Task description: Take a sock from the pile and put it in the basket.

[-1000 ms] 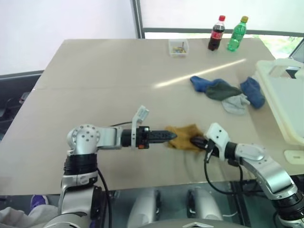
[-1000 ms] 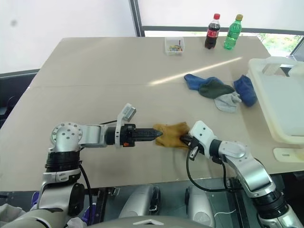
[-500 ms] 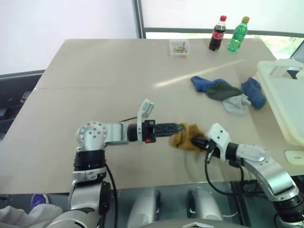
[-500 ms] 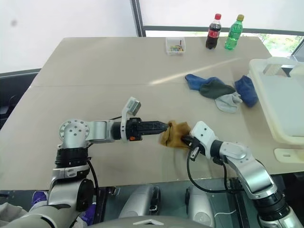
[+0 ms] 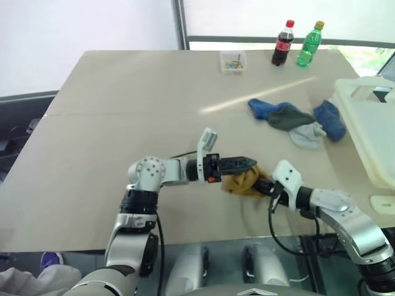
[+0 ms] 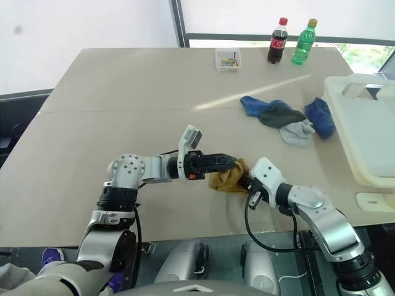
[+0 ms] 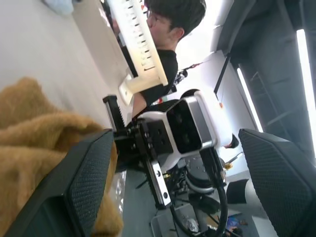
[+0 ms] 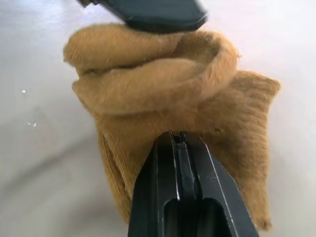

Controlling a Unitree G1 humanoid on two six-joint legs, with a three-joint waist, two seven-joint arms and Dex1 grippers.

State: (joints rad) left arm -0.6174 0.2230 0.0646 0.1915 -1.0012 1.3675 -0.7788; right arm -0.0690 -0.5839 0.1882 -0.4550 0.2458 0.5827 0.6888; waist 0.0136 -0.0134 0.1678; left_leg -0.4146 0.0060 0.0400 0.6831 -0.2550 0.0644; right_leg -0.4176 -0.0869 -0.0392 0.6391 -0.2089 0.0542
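The mustard-yellow sock (image 5: pixel 241 183) lies bunched on the table near the front edge. My right gripper (image 5: pixel 264 185) is shut on its right end, and the knit is pinched between the closed fingers (image 8: pixel 178 197). My left gripper (image 5: pixel 249 164) reaches in level from the left, open, with its fingers (image 7: pixel 84 182) wide apart over the top of the sock (image 7: pixel 39 148). One of its fingertips (image 8: pixel 148 12) rests against the bunched fold. The pile (image 5: pixel 296 120) of blue, dark green and pale grey socks lies farther back on the right. The white basket (image 5: pixel 370 132) stands at the right edge.
A small clear box (image 5: pixel 232 61), a cola bottle (image 5: pixel 281 43) and a green bottle (image 5: pixel 308 44) stand at the table's far side. The table's front edge runs just below both grippers. A person (image 7: pixel 168 29) shows beyond the basket in the left wrist view.
My left gripper has moved right, over the sock, still open. The sock has gone from lying spread out to bunched up against my right gripper, which has stayed in place.
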